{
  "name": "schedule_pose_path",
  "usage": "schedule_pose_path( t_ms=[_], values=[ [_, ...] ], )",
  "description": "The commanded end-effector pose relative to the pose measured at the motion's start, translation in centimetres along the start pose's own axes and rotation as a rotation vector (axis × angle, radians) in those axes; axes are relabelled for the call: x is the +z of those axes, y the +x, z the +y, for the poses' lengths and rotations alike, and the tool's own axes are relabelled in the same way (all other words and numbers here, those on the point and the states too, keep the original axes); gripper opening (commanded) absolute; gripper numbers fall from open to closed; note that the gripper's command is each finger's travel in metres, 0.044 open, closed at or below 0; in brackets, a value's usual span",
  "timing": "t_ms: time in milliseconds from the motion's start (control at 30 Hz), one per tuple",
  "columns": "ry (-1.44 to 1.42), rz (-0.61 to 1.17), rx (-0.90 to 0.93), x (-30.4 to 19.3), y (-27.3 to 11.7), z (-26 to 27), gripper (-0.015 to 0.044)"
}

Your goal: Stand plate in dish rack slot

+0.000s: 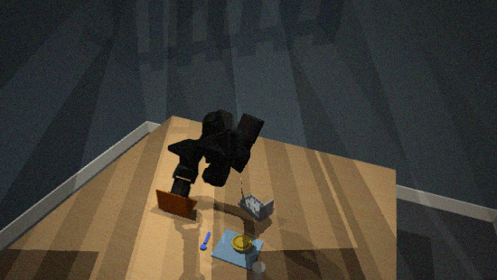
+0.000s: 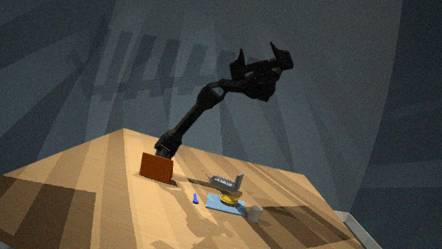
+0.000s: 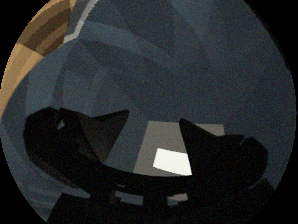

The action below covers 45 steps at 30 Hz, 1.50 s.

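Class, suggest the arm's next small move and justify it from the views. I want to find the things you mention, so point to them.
Probably swing the gripper [image 2: 257,47] [image 3: 154,116] down toward the yellow plate [image 1: 241,243] [image 2: 229,199]: its open fingers point upward, high above the table, while the plate lies flat on the blue mat [image 1: 223,253] [image 2: 214,205].

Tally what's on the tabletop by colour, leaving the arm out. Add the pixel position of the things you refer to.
Yellow: 1, the plate [image 1: 241,243] [image 2: 229,199]
Blue: 1, the spoon [image 1: 205,241] [image 2: 195,198]
Light blue: 1, the flat mat [image 1: 223,250] [image 2: 214,204]
Orange-brown: 1, the upright block [image 1: 175,203] [image 2: 156,168]
Grey: 2, the dish rack [image 1: 267,210] [image 2: 239,182] and the cylinder [image 1: 258,268] [image 2: 255,214]
Total: 6
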<state>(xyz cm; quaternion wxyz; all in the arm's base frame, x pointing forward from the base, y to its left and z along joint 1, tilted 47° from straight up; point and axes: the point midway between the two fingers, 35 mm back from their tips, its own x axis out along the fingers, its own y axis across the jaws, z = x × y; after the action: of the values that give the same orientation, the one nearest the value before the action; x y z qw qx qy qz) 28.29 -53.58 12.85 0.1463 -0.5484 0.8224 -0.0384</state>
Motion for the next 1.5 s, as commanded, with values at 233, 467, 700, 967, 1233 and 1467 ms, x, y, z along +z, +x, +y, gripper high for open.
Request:
schedule_pose_path(
  t_ms=[233, 467, 700, 967, 1233, 1467],
  values=[
    [0.023, -0.122, -0.072, 3.1, -1.2, -0.8, 0.0400],
    [0.052, -0.270, -0.125, 6.6, -2.9, -1.1, 0.0400],
    [0.084, -0.429, -0.148, 10.1, -4.9, -0.9, 0.0400],
    [0.122, -0.619, -0.135, 13.8, -7.7, -0.1, 0.0400],
    [0.160, -0.800, -0.081, 17.0, -10.8, 1.2, 0.0400],
    [0.192, -0.960, 0.003, 19.6, -13.9, 2.8, 0.0400]
  ],
)
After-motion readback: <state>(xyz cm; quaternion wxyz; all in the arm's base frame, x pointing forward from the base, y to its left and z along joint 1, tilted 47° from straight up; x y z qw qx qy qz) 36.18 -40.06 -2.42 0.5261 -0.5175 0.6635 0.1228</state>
